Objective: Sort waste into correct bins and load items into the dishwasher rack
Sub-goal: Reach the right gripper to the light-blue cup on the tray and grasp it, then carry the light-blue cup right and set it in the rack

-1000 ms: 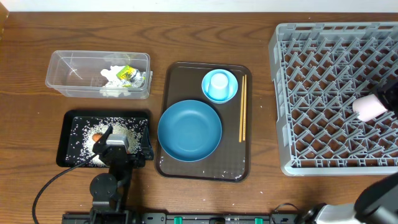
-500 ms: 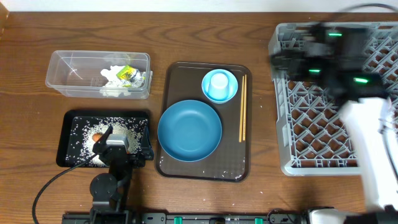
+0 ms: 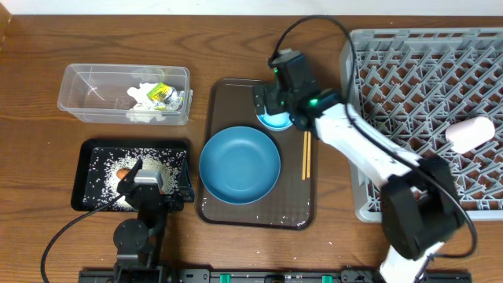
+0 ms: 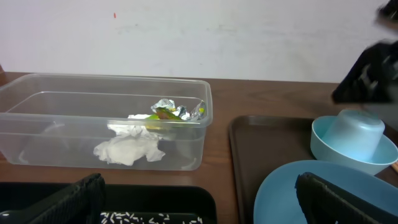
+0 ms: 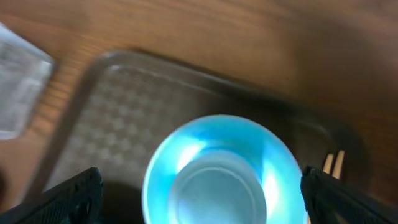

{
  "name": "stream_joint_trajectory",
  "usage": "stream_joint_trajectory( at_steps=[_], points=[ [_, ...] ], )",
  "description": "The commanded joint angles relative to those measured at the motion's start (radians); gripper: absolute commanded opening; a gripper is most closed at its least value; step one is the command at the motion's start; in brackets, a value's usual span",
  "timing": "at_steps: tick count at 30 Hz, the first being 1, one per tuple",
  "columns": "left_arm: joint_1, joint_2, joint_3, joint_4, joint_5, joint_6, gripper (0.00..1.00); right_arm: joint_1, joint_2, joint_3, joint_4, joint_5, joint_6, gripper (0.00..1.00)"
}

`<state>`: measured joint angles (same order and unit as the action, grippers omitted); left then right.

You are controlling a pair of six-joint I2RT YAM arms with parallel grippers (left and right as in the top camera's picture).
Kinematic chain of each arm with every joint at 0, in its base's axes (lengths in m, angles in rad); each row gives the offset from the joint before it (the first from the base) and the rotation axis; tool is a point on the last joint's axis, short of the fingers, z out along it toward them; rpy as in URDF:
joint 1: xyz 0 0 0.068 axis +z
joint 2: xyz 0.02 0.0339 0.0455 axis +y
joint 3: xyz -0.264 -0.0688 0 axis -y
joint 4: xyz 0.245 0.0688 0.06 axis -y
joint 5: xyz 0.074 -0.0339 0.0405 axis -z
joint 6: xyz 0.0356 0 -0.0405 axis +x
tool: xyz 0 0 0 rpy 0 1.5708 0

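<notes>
A light-blue plastic cup stands nested in a small light-blue round bowl at the far right corner of the dark brown rectangular serving tray, just beyond the large round dark-blue dish and just beside the pair of thin wooden chopsticks. From the left wrist view it appears to sit mouth-down, though you cannot be sure. Expect both pieces to be light, rigid and smooth-walled, so likely slippery, and the cup is probably loose in the bowl. Take the cup across its side wall, well down from the top, and close squarely so it does not squirt out. If you go for the bowl instead, pinch its rim and watch for the cup tipping. Your right gripper hovers directly over the pair with its jaws spread wide and nothing between them. Your left gripper is held high at the near edge of the shallow black rectangular tray, jaws likewise apart and empty, above loose white rice grains and a small orange carrot. Behind it, the clear plastic rectangular tub holds crumpled white tissue and a crinkled yellow-green wrapper. The large square grey plastic rack waits at the right, a small white cup lying on its pegs.
</notes>
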<state>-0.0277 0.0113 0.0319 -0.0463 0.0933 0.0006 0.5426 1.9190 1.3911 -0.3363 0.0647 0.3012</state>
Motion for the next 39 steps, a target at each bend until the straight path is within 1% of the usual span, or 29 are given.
stream_joint_trajectory(
  at_steps=[1,5,7,10,11,12,13,16,21,24,27,32,36,39],
  points=[
    [0.006,-0.006,-0.028,-0.015,-0.004,0.006,0.99,-0.001,0.031,0.004,0.005,0.067,0.043,0.99],
    [0.006,-0.006,-0.028,-0.015,-0.004,0.006,0.99,0.001,0.066,0.004,0.003,0.059,0.044,0.97],
    [0.006,-0.006,-0.028,-0.016,-0.004,0.006,0.99,0.003,0.081,0.004,0.004,0.059,0.056,0.94],
    [0.006,-0.006,-0.028,-0.015,-0.004,0.006,0.99,0.004,0.094,0.004,0.005,0.059,0.081,0.81],
    [0.006,-0.006,-0.028,-0.016,-0.004,0.006,0.99,0.004,0.096,0.004,0.005,0.059,0.089,0.74],
    [0.006,-0.006,-0.028,-0.015,-0.004,0.006,0.99,0.004,0.096,0.004,0.005,0.059,0.089,0.71],
    [0.006,-0.006,-0.028,-0.015,-0.004,0.006,0.99,0.004,0.096,0.004,0.005,0.059,0.089,0.69],
    [0.006,-0.006,-0.028,-0.016,-0.004,0.006,0.99,0.005,0.096,0.004,0.002,0.058,0.088,0.70],
    [0.006,-0.006,-0.028,-0.015,-0.004,0.006,0.99,0.010,0.085,0.005,-0.016,0.048,0.089,0.61],
    [0.006,-0.006,-0.028,-0.016,-0.004,0.006,0.99,0.006,0.045,0.024,-0.030,0.043,0.104,0.54],
    [0.006,-0.006,-0.028,-0.016,-0.004,0.006,0.99,-0.025,-0.034,0.069,-0.051,0.043,0.106,0.52],
    [0.006,-0.006,-0.028,-0.016,-0.004,0.006,0.99,-0.139,-0.186,0.165,-0.127,0.043,0.101,0.51],
    [0.006,-0.006,-0.028,-0.016,-0.004,0.006,0.99,-0.302,-0.292,0.224,-0.178,0.043,0.047,0.52],
    [0.006,-0.006,-0.028,-0.016,-0.004,0.006,0.99,-0.444,-0.337,0.232,-0.195,0.043,0.023,0.52]
  ],
)
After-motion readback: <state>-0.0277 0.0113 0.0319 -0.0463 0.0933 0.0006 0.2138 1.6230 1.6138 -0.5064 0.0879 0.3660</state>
